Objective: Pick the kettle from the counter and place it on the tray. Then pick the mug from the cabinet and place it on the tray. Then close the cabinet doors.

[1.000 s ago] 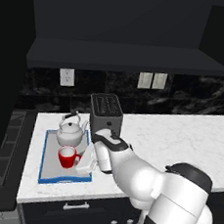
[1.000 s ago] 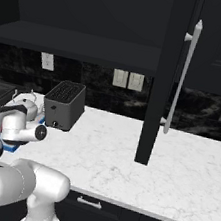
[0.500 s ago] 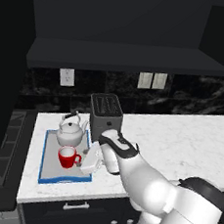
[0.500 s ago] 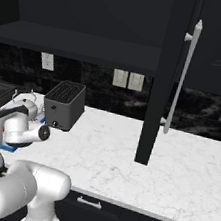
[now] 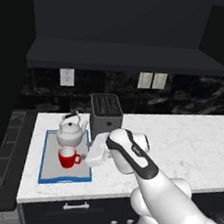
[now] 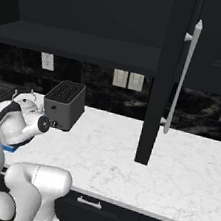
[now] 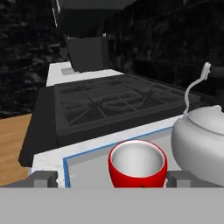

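Cabinet (image 6: pixel 98 9) above me is standing open, its doors (image 6: pixel 163 75) swung out over the counter (image 5: pixel 179 141), so closing them is what I judge to be remaining. Below, on the counter's left end, the blue-rimmed tray (image 5: pixel 45 173) is now carrying both loads: the kettle (image 5: pixel 71 133) at its back and the red mug (image 5: pixel 67 156) just in front, upright on the grey floor beside the toaster (image 5: pixel 106 114). Compared with a second ago, my gripper (image 5: pixel 95 156) is releasing: the jaws, then closed round the mug, are now standing wide apart, and in the hand view the fingertips (image 7: pixel 43 179) are flanking the mug (image 7: pixel 138 164) without touching it. I am reading this as placement finished; next I am expecting to back the hand away without tipping the mug.
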Controlling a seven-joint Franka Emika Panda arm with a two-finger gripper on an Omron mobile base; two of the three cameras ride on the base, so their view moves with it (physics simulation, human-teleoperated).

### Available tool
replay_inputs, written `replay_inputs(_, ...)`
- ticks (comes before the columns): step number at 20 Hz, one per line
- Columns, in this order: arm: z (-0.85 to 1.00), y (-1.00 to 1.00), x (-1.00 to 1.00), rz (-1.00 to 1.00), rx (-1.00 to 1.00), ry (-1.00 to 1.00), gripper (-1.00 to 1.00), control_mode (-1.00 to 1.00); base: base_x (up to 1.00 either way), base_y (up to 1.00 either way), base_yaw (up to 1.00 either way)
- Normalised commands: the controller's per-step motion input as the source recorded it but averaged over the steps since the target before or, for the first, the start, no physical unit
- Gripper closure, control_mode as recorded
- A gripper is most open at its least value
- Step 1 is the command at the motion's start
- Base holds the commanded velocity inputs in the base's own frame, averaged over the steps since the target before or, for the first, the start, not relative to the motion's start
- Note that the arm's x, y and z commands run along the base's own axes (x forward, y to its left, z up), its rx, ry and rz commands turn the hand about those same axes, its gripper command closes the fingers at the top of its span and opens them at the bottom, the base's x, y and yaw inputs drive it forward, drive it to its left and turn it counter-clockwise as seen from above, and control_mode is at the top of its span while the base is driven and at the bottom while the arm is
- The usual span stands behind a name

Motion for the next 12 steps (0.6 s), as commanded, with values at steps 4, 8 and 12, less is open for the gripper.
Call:
replay_inputs(4,0.72,-0.11,-0.32,-0.05,-0.05,0.03,-1.0,-1.0,0.0,0.0,0.0)
replay_inputs(8,0.74,-0.14,-0.25,-0.15,-0.07,0.01,-1.0,-1.0,0.0,0.0,0.0)
replay_inputs(12,0.75,-0.15,-0.27,-0.27,-0.07,0.0,-1.0,-1.0,0.0,0.0,0.0)
